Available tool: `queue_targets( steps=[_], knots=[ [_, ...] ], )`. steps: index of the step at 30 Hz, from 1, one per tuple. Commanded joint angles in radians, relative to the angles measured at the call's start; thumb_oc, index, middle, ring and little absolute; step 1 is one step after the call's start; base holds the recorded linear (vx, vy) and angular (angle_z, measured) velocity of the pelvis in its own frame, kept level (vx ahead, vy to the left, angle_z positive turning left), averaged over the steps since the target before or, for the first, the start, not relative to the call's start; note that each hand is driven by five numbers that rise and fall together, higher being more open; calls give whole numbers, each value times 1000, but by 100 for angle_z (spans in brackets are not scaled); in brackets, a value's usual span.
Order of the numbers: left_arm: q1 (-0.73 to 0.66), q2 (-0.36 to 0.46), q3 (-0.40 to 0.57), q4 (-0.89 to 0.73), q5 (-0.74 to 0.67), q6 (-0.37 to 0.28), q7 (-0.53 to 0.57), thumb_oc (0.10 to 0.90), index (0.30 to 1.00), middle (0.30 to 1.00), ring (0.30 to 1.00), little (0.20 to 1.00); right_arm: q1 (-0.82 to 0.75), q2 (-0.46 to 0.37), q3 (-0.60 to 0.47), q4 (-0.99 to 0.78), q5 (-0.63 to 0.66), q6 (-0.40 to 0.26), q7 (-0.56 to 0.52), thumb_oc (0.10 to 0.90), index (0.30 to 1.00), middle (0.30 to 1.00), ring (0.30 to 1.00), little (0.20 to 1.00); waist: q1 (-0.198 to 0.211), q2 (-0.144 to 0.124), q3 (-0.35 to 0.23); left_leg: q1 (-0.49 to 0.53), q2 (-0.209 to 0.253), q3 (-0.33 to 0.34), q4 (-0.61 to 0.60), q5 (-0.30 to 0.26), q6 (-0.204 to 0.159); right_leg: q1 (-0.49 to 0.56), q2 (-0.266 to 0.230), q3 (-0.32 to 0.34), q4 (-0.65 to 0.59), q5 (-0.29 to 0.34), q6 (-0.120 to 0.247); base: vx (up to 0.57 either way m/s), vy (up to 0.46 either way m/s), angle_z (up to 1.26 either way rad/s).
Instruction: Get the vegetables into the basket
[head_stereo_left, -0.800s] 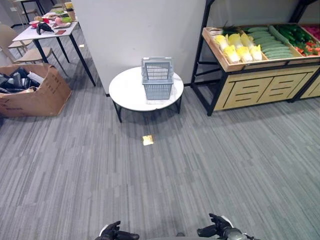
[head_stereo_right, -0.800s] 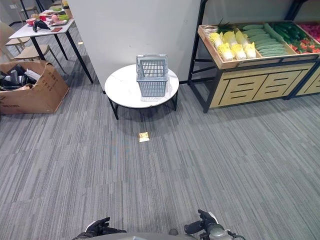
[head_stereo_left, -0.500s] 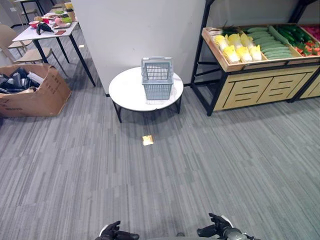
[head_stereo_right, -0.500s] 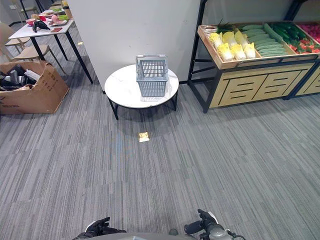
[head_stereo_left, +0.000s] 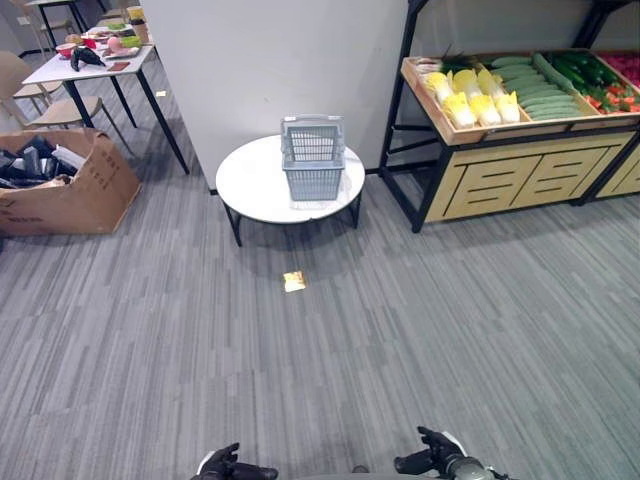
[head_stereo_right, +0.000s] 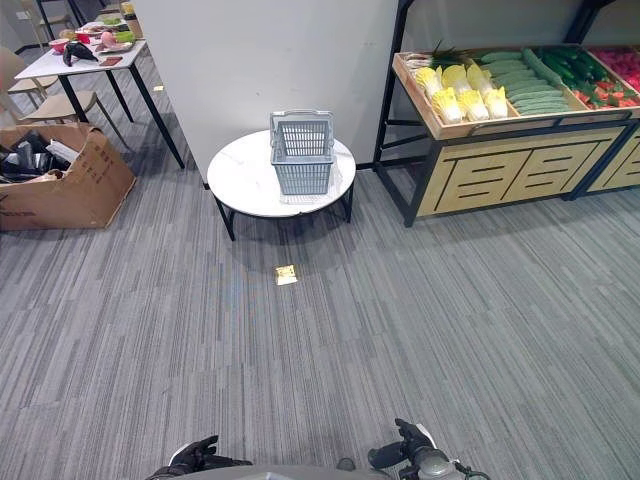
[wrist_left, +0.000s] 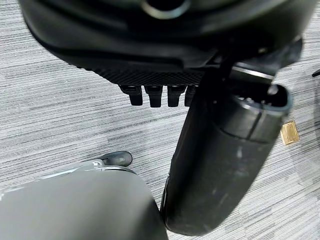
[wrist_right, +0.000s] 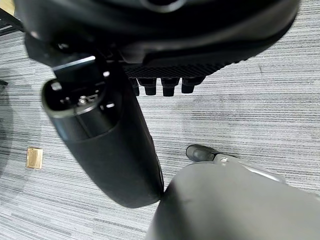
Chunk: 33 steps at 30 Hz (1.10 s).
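Two hands low at the near edge, both empty: left hand (head_stereo_left: 232, 466) and right hand (head_stereo_left: 430, 460) w/ fingers relaxed, not curled on anything; wrist views agree, short fingertips (wrist_left: 152, 95) straight over bare carpet; looks like a carry-nothing walking posture, task not begun.

Basket (head_stereo_left: 314, 158) sits upright on the round white table (head_stereo_left: 250, 185), toward its back right, handle folded down, seemingly empty; prob. parked there so it's reachable at waist height from the front. Vegetables (head_stereo_left: 475, 95) lie in the slanted wooden tray of the produce stand (head_stereo_left: 500, 180) to the right: yellow-white cabbages nearest the table, green cucumbers next, red items at the far end; well apart from the basket, so each piece needs a carry between stand and table.

Open room: wide carpet between robot and table, only a small yellow tag (head_stereo_left: 294, 281) on the floor ahead; gap between table edge and stand's black frame is narrow-ish. Cardboard box (head_stereo_left: 70, 185) left, desk (head_stereo_left: 85, 65) behind it; both off the likely path; white wall closes off the rear.
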Motion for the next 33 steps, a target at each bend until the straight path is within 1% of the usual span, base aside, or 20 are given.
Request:
queue_targets(
  steps=[1,9,12,14,17,19,21,23,25,26,27,28,29,32,33],
  knots=[
    [-22,-29,14,45,-13,-19,3,900,1000,1000,1000,1000,16,25,68,52,-5,-3,-1,900,1000,1000,1000,1000,5,-48,-6,-2,68,-14,-56,61,-40,11,-76,28,0,47,61,0,0,0],
    [-27,-25,11,43,-10,-17,3,900,1000,1000,1000,1000,11,19,70,47,-2,-2,-1,900,1000,1000,1000,1000,5,-49,6,-6,75,-18,-56,68,-44,9,-70,25,0,45,58,1,-12,0],
    [-36,-16,12,41,-11,-15,5,900,1000,1000,1000,1000,3,7,63,46,-1,0,-1,900,1000,1000,1000,1000,5,-49,26,-13,81,-27,-56,77,-45,4,-65,19,11,41,46,-12,-44,1],
    [-36,-16,12,41,-11,-15,5,900,1000,1000,1000,1000,3,7,63,46,-1,0,-1,900,1000,1000,1000,1000,5,-49,26,-13,81,-27,-56,78,-45,4,-65,19,11,41,46,-5,-16,6],
    [-62,-2,7,34,-13,-15,13,900,1000,1000,1000,1000,-19,-16,45,48,10,2,-11,900,1000,1000,1000,1000,2,-43,62,-45,94,-36,-48,92,-49,-58,-51,11,91,13,34,-67,-67,7],
    [-78,7,6,31,-16,-16,21,900,1000,1000,1000,1000,-31,-27,43,47,12,1,-17,900,1000,1000,1000,1000,1,-42,81,-70,101,-43,-37,101,-53,-88,-43,3,120,4,28,-49,-86,5],
    [-81,8,5,30,-17,-16,22,900,1000,1000,1000,1000,-32,-31,41,48,12,1,-19,900,1000,1000,1000,1000,0,-42,84,-78,102,-47,-33,102,-54,-98,-43,2,126,2,27,-8,-77,12],
    [-96,12,13,26,-31,-18,29,900,1000,1000,1000,1000,-40,-44,39,47,14,-2,-28,900,1000,1000,1000,1000,3,-45,100,-120,106,-60,7,105,-60,-114,-39,-14,131,-1,18,34,-145,18],
    [-98,12,14,25,-39,-20,32,900,1000,1000,1000,1000,-42,-45,39,44,13,-3,-31,900,1000,1000,1000,1000,2,-46,103,-130,105,-64,20,104,-61,-118,-40,-18,132,1,18,43,-81,20],
    [-100,9,16,19,-49,-22,31,900,1000,1000,1000,1000,-42,-53,35,39,13,-5,-33,900,1000,1000,1000,1000,1,-50,109,-153,102,-64,80,86,-61,-117,-42,-14,128,5,14,47,-55,25],
    [-100,9,16,19,-49,-22,31,900,1000,1000,1000,1000,-42,-53,35,39,13,-5,-33,900,1000,1000,1000,1000,1,-50,109,-154,102,-65,82,85,-61,-117,-42,-14,128,5,14,83,-85,11],
    [-100,5,12,15,-50,-23,31,900,1000,1000,1000,1000,-41,-63,30,38,13,-6,-35,900,1000,1000,1000,1000,3,-50,118,-179,96,-64,144,79,-61,-109,-46,-14,122,7,9,35,-30,2],
    [-100,5,12,15,-50,-23,31,900,1000,1000,1000,1000,-41,-64,30,38,13,-6,-35,900,1000,1000,1000,1000,3,-49,117,-180,96,-64,146,78,-62,-109,-46,-14,122,7,9,65,-46,-2],
    [-97,0,8,8,-51,-26,30,900,1000,1000,1000,1000,-35,-75,22,40,11,-8,-36,900,1000,1000,1000,1000,2,-51,128,-234,83,-59,271,89,-66,-78,-53,-14,118,-5,-2,66,-11,16],
    [-97,0,8,8,-51,-26,30,900,1000,1000,1000,1000,-35,-75,22,40,11,-8,-36,900,1000,1000,1000,1000,1,-51,128,-235,84,-59,274,87,-66,-78,-53,-15,118,-5,-2,31,2,17]
  ],
)
